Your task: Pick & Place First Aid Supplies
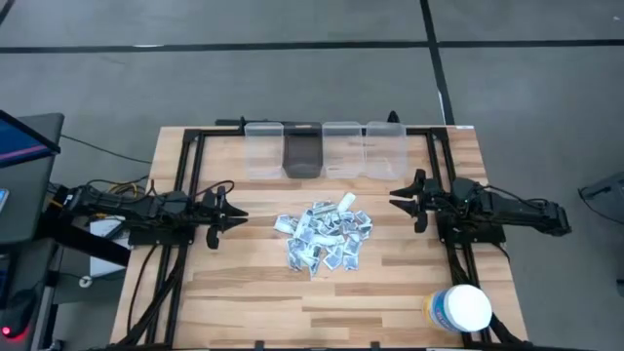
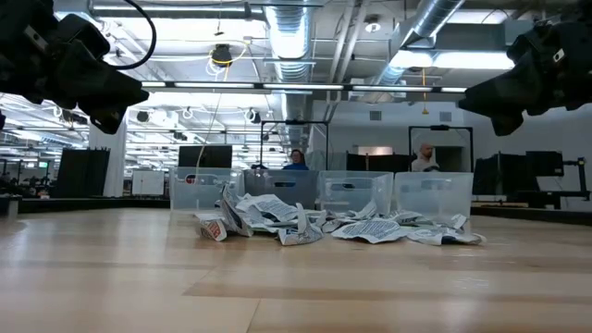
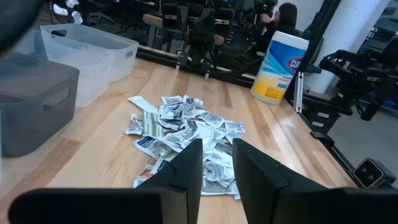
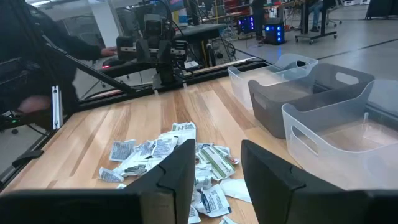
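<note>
The first aid supplies lie in a loose heap of small white-grey packets on the middle of the wooden table, also seen in the low view, the left wrist view and the right wrist view. My left gripper hovers left of the heap, open, its fingers pointing at the packets with nothing between them. My right gripper hovers right of the heap, open and empty, its fingers aimed at the pile.
Three clear bins and a dark grey bin stand in a row along the far edge. A large white tub with a yellow label stands at the near right corner. Black frame rails run along both sides.
</note>
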